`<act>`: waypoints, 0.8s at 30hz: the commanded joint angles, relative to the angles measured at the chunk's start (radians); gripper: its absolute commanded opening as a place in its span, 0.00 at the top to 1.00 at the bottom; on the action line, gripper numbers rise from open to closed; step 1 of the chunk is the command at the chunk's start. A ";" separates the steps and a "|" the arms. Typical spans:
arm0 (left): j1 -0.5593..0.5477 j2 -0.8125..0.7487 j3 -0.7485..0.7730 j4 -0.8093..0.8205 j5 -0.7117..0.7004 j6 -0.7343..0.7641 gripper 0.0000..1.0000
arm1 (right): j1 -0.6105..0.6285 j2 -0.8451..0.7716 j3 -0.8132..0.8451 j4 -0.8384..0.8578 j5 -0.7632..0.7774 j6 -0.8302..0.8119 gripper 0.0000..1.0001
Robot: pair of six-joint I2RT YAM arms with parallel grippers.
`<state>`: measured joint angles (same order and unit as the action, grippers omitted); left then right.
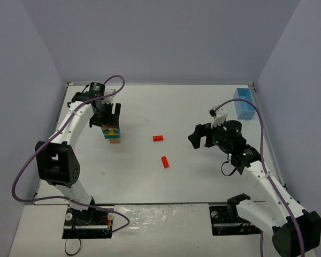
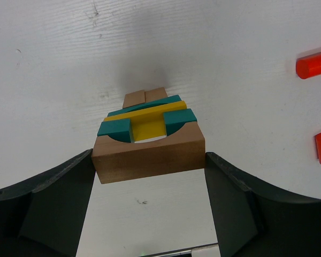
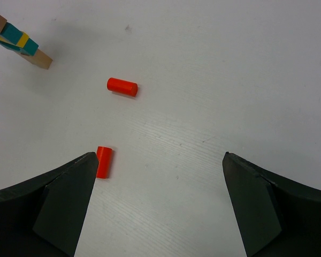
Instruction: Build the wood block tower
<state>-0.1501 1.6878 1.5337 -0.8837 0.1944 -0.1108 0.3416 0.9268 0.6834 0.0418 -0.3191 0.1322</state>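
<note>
- The desk (image 1: 203, 176) is white and matt. In the wrist views it shows a fine grain and a few small dark specks.
- Plain pale grey-violet walls (image 1: 160, 37) close the desk on the left, the back and the right.
- The wood block tower (image 1: 113, 134) stands on the left half of the desk, well apart from the walls.
- From the bottom it has a tan base, then teal and yellow pieces, and a top tan block (image 2: 150, 155) with a round cut-out.
- The left end effector (image 1: 111, 124) is above the tower. Its two dark fingers press on the two sides of the top tan block, so it grips this block.
- The right end effector (image 3: 159, 155) hangs over the right half of the desk. It is wide open and holds nothing.
- Two red cylinders lie flat on the desk between the arms, apart from each other. One red cylinder (image 3: 122, 86) is nearer to the tower, and the other red cylinder (image 3: 104, 161) appears just beside the left finger in the right wrist view.
- A light-blue bin (image 1: 245, 114) sits at the far right corner, near the right wall.
- Purple cables (image 1: 21, 176) run along both arms.
</note>
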 commanded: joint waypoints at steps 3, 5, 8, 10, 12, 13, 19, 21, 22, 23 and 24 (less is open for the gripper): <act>0.006 -0.022 0.046 0.023 0.012 0.003 0.72 | -0.001 0.001 0.032 0.066 -0.021 -0.006 0.00; 0.006 -0.022 0.047 0.023 0.011 0.003 0.72 | -0.001 -0.002 0.032 0.064 -0.020 -0.006 0.00; 0.007 -0.022 0.048 0.023 0.010 0.003 0.70 | -0.001 -0.001 0.032 0.064 -0.019 -0.006 0.00; 0.006 -0.022 0.046 0.023 0.011 0.003 0.66 | -0.001 0.000 0.031 0.064 -0.020 -0.006 0.00; 0.006 -0.022 0.045 0.023 0.007 0.005 0.64 | -0.001 0.000 0.033 0.064 -0.021 -0.006 0.00; 0.007 -0.022 0.044 0.023 0.007 0.006 0.63 | -0.001 0.000 0.033 0.065 -0.022 -0.006 0.00; 0.006 -0.020 0.046 0.023 0.011 0.008 0.60 | -0.001 0.003 0.033 0.066 -0.023 -0.005 0.00; 0.007 -0.019 0.046 0.023 0.011 0.007 0.59 | -0.001 0.004 0.033 0.067 -0.024 -0.006 0.00; 0.006 -0.018 0.047 0.022 0.012 0.008 0.58 | -0.001 0.005 0.034 0.066 -0.025 -0.006 0.00; 0.006 -0.018 0.047 0.022 0.012 0.007 0.56 | -0.001 0.006 0.034 0.066 -0.025 -0.006 0.00; 0.006 -0.019 0.045 0.023 0.012 0.007 0.55 | -0.001 0.005 0.034 0.066 -0.025 -0.006 0.00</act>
<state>-0.1501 1.6878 1.5337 -0.8837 0.1944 -0.1101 0.3416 0.9268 0.6834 0.0418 -0.3276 0.1322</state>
